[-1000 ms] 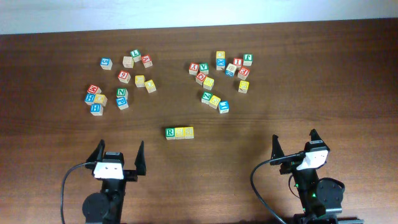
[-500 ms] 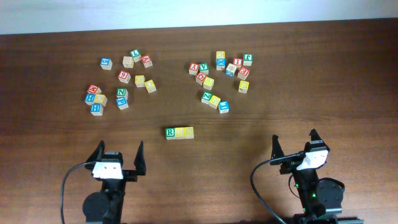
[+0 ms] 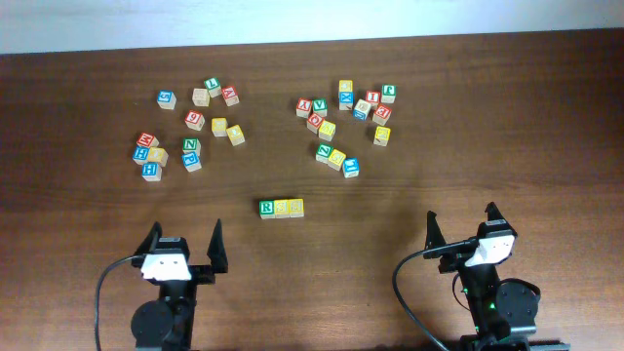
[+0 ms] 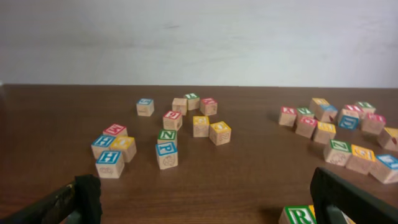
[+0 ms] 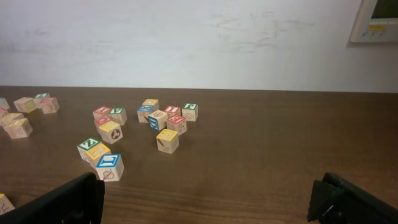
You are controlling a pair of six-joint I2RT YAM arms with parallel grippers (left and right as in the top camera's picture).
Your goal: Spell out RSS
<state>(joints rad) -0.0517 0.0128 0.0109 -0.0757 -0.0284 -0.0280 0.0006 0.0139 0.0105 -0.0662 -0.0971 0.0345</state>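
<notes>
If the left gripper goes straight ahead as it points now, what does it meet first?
Probably the blue cube, with the green N cube just behind; bare table before that. The left gripper may pass above them; height unclear.

We find open table (image 3: 439,185) flanking the RSS row (image 3: 281,208) — only the left cube cluster (image 3: 191,146) and right cube cluster (image 3: 328,129) crowd beyond it.

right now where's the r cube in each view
overhead: R cube, centre, left of two yellow cubes.
left wrist: R cube, bottom edge, right of centre.
right wrist: not in it.
shared landmark: blue cube, near end of the right cluster, in all three.
</notes>
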